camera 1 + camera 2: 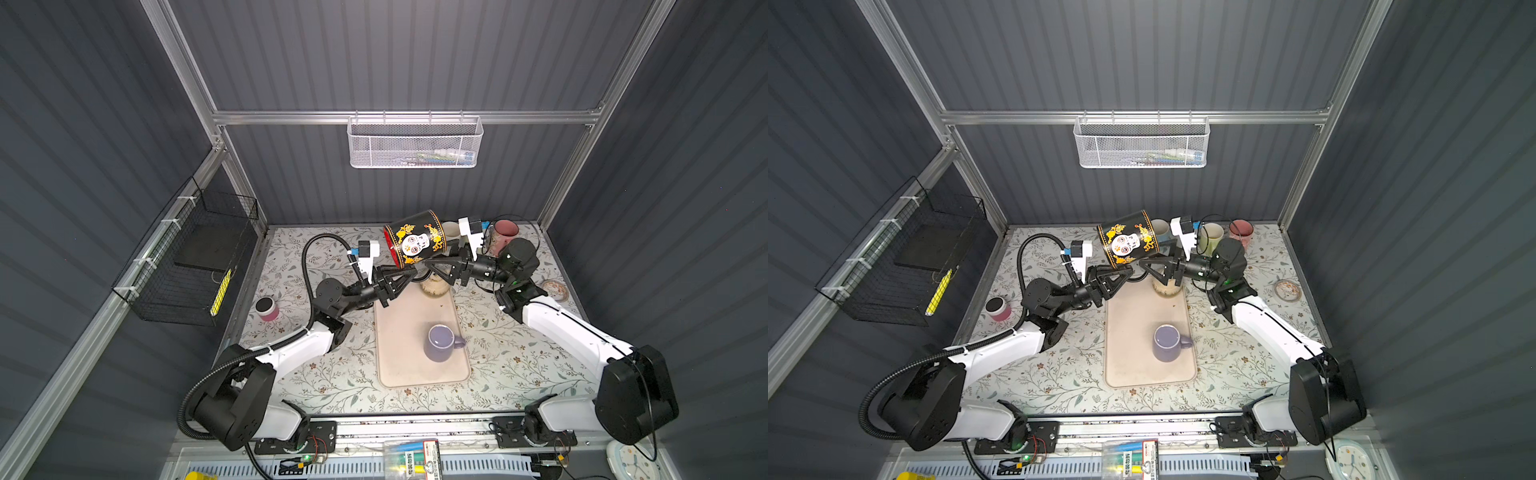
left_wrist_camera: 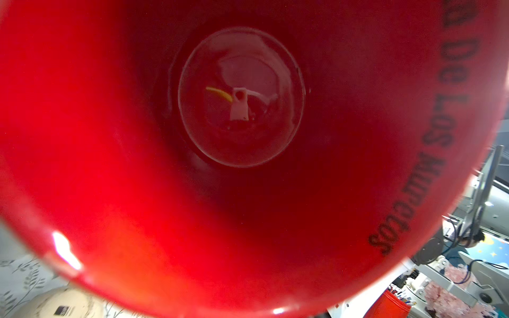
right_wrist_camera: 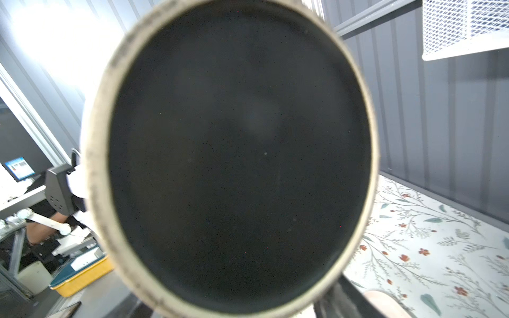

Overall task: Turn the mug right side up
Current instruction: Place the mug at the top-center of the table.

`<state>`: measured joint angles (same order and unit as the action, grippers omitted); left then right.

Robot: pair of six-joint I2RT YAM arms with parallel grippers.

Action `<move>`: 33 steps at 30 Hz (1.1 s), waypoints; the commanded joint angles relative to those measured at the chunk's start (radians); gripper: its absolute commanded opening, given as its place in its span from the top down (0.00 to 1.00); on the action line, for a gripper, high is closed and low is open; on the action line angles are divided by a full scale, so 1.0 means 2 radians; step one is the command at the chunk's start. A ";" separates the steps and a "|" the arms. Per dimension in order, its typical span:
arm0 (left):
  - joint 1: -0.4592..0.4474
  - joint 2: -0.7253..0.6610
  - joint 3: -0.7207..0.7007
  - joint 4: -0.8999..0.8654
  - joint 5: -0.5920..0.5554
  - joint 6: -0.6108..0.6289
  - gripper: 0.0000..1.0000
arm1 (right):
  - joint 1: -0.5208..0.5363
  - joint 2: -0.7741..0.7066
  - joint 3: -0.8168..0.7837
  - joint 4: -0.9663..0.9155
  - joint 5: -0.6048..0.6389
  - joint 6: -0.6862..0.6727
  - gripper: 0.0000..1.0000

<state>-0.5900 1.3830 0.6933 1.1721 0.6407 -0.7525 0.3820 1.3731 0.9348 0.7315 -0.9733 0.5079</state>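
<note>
The desk with the flowery cover carries a beige rectangular tray, but the mug this is about isn't standing on either. The black ceramic skull mug, with yellow flowers outside and glossy red inside, is up in the air over the far end of the tray. It's lying roughly on its side, so I'd call the flip about half done.

The left wrist view looks straight down its red inside and the right wrist view is filled by its dark base. So the mouth faces the left arm and the bottom faces the right arm.

A purple mug stands on the near half of the tray. I can't tell which way up it is.

The left gripper is closed down tight at the lower edge of the mouth, and to me it looks pinched on the handle. The right gripper sits just under the base end. I honestly can't tell whether it's gripping or spread.

What's left, I reckon: tip the mouth the rest of the way up, set the mug down on its base, then let go.
</note>
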 commanded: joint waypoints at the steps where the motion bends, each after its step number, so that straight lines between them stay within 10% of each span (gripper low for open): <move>1: -0.003 -0.037 0.001 0.013 -0.022 0.046 1.00 | -0.008 0.002 -0.005 0.073 0.011 0.014 0.22; 17: -0.003 -0.155 0.013 -0.348 -0.227 0.227 1.00 | -0.049 -0.025 -0.065 0.078 0.052 0.016 0.13; 33: 0.010 -0.053 0.093 -0.491 -0.337 0.282 1.00 | -0.048 -0.096 -0.117 0.054 0.089 0.000 0.15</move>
<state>-0.5785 1.2778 0.7918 0.0746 0.0238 -0.2451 0.2867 1.1965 0.7086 0.8371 -0.8074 0.5125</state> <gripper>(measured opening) 0.194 0.852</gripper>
